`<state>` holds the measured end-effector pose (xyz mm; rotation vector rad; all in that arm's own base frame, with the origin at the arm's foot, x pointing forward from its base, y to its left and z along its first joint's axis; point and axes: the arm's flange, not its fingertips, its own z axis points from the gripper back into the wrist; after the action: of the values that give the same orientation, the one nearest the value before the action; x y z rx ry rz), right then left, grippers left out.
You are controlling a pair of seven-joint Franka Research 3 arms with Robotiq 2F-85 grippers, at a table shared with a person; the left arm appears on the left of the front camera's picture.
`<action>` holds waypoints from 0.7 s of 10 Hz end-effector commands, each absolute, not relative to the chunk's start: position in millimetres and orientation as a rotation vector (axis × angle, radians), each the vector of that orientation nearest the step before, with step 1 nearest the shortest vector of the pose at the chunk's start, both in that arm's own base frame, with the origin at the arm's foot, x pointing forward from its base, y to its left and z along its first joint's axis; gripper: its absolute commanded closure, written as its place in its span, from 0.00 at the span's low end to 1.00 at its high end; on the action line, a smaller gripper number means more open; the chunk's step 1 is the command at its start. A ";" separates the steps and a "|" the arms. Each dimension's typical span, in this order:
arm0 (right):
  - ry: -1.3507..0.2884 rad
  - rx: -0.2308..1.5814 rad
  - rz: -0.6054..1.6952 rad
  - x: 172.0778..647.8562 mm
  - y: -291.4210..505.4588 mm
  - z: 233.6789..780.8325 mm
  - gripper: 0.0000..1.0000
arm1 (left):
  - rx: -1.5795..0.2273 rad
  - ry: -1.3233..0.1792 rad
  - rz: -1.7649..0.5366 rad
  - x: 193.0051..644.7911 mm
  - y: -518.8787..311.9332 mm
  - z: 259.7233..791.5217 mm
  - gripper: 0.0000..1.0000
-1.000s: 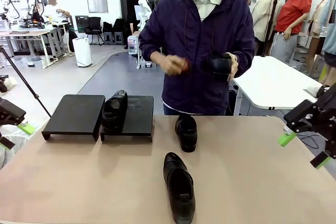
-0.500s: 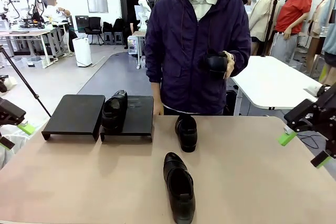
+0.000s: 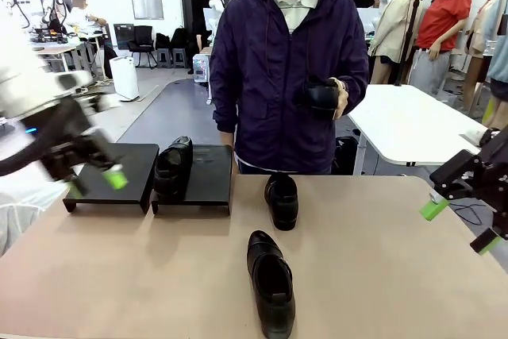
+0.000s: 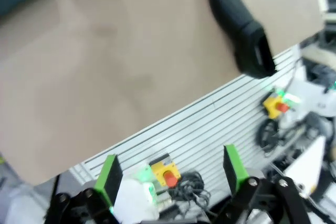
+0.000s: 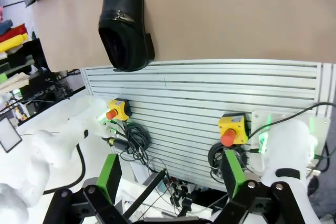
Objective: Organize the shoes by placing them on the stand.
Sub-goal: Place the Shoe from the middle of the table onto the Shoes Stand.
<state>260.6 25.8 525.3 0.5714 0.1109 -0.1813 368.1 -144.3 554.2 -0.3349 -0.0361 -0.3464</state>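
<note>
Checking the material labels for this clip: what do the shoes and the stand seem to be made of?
The shoes look like polished black leather or a look-alike: smooth uppers catch bright highlights. The stand is matte black, perhaps painted board or plastic: flat dull faces, faint sheen; which one is unclear.

1. your robot's left arm (image 3: 28,85) was white, blurred; its left gripper (image 3: 97,183) was black with green pads (image 3: 117,178).
2. the right gripper (image 3: 459,225) looked the same: black, green-tipped.
3. the person (image 3: 286,77) wore a purple jacket over a pale collar.
</note>
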 end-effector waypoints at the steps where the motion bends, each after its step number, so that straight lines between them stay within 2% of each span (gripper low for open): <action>1: 0.114 0.595 -0.170 262.6 24.6 529.1 0.00 | -0.217 -0.009 -0.446 388.5 -224.3 553.3 0.00; 3: 0.114 0.595 -0.170 262.6 24.6 529.1 0.00 | -0.226 0.111 -0.627 368.6 -329.6 499.2 0.00; 4: 0.114 0.595 -0.170 262.6 24.6 529.1 0.00 | -0.266 0.115 -0.654 356.7 -349.0 485.7 0.00; 5: 0.114 0.595 -0.170 262.6 24.6 529.1 0.00 | -0.247 0.072 -0.585 351.3 -316.8 520.2 0.00; 7: 0.114 0.595 -0.170 262.6 24.6 529.1 0.00 | -0.247 0.072 -0.585 351.3 -316.8 520.2 0.00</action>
<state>260.6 25.4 525.4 0.5707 0.1115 -0.1829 354.3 -331.7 507.6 -0.2605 0.0849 -0.6017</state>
